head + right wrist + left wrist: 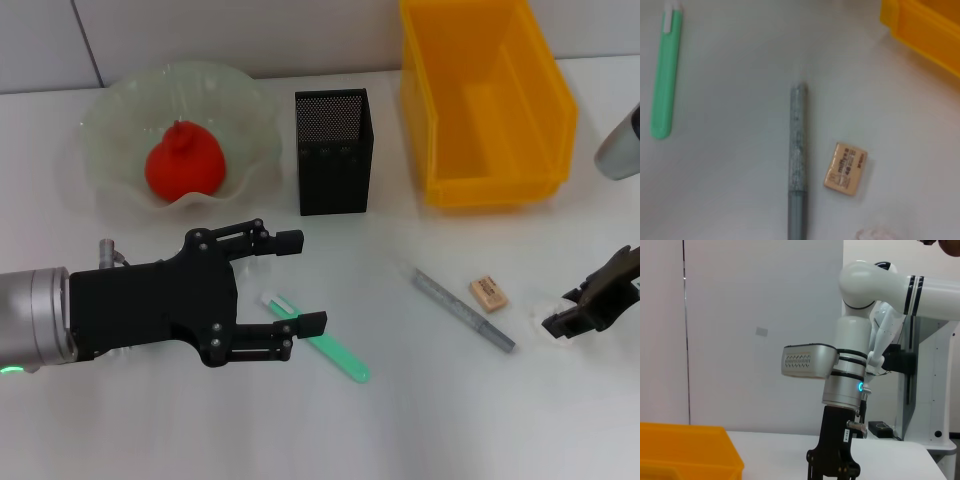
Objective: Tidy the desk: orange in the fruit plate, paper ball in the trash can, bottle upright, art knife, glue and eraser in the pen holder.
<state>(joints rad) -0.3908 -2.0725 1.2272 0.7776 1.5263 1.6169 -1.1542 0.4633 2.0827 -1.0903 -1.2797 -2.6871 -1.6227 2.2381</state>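
The orange (185, 165) sits in the pale-green fruit plate (120, 115) at the back left. The black mesh pen holder (334, 152) stands in the middle, with the yellow trash can (485, 100) to its right. A green art knife (335, 352) lies near the front. My left gripper (300, 282) hovers open over the knife's white end. The grey glue stick (797, 165) and the tan eraser (846, 168) lie side by side to the right. My right gripper (578, 315) hangs low beside them, over a faint pale thing I cannot identify. No paper ball or bottle is recognisable.
The trash can's corner (690, 452) shows in the left wrist view, with my right arm (845, 385) upright behind it. A grey part of that arm (622, 145) shows at the far right of the table.
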